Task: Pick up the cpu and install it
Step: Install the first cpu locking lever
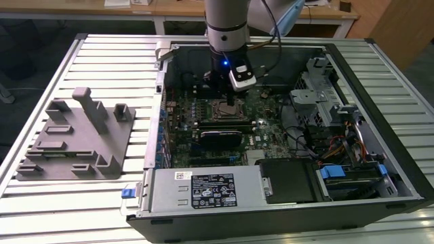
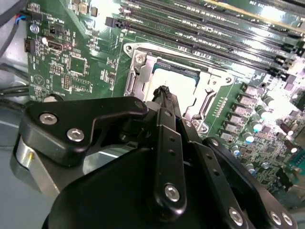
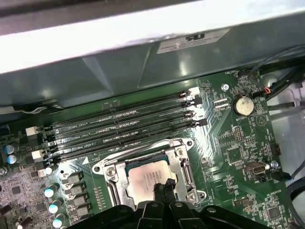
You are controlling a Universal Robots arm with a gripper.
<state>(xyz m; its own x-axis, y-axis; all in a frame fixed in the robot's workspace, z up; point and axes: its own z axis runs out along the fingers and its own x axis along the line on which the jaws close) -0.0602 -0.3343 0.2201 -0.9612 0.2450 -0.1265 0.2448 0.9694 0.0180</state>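
The cpu [image 3: 144,177], a pale silver square, lies flat inside the metal socket frame [image 3: 181,162] on the green motherboard [image 3: 228,143]. In the second wrist view the cpu [image 2: 180,76] shows just beyond the fingertips. My gripper [image 3: 163,185] hangs straight over the chip with its two black fingers pressed together and nothing between them. Whether the tips touch the chip's top or hover just over it cannot be told. In the exterior view my gripper [image 1: 230,103] reaches down into the open computer case [image 1: 407,168] over the socket [image 1: 227,109].
Several black memory slots [image 3: 124,126] run beside the socket. A black heatsink block [image 1: 218,138] sits on the board nearer the power supply [image 1: 203,189]. Drive cages and cables [image 1: 326,117] fill the case at the exterior view's right. A grey fixture [image 1: 74,137] stands outside the case.
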